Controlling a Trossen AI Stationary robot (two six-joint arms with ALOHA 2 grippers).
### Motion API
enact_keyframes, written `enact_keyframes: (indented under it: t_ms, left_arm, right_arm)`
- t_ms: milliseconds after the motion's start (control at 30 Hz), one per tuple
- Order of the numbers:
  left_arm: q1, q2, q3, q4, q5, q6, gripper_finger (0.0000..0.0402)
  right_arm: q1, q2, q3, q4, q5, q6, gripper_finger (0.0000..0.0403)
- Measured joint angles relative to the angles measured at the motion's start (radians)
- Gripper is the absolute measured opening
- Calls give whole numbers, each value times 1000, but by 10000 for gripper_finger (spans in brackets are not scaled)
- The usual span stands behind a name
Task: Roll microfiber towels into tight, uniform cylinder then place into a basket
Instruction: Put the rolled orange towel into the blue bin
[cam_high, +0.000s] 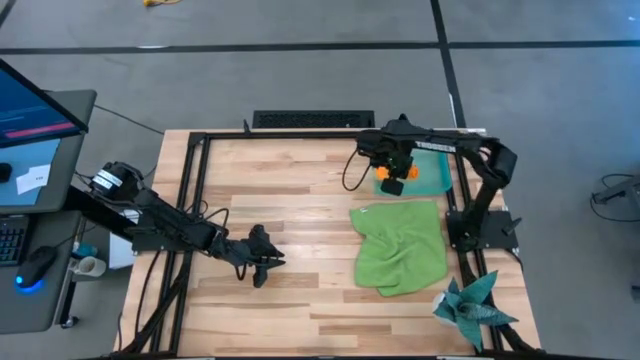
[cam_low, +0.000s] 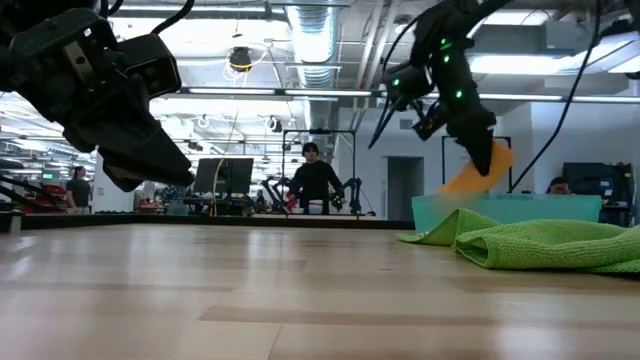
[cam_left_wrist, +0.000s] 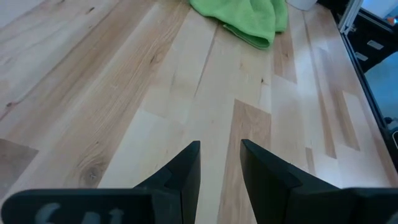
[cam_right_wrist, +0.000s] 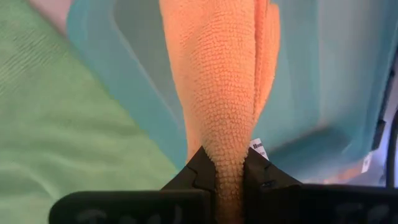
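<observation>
Above basket (cam_right_wrist: 124, 118), orange towel (cam_right_wrist: 224, 93) in right claw (cam_right_wrist: 230, 180)

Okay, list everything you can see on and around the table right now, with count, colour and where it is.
orange towel: one, bright orange, hanging from the right gripper over the basket at the table's far right.
green towel: one, lime green, lying crumpled on the table, right of centre, just in front of the basket.
basket: one, translucent teal-green, far right of the table.
potted plant: one, dark teal, spiky, near right corner.
table: one, light wood, dark frame rails.
monitor and desk: one, at the left beyond the table.
people: several, in the room behind.
left gripper: one, dark, above bare wood left of centre, holding nothing.
right gripper: one, dark, shut on the orange towel.
</observation>
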Motion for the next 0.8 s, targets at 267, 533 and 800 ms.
enact_keyframes:
  t_ms: [267, 533, 800]
  left_arm:
    - [0, 0, 0, -2, 0, 0, 104]
    - [0, 0, 0, -4, 0, 0, 104]
    - [0, 0, 0, -23, 0, 4, 104]
  right_arm:
    - [-1, -87, 0, -9, -35, -55, 45]
    - [-19, -29, 0, -11, -72, -113, 45]
    - [-24, 47, -1, -18, -82, -143, 45]
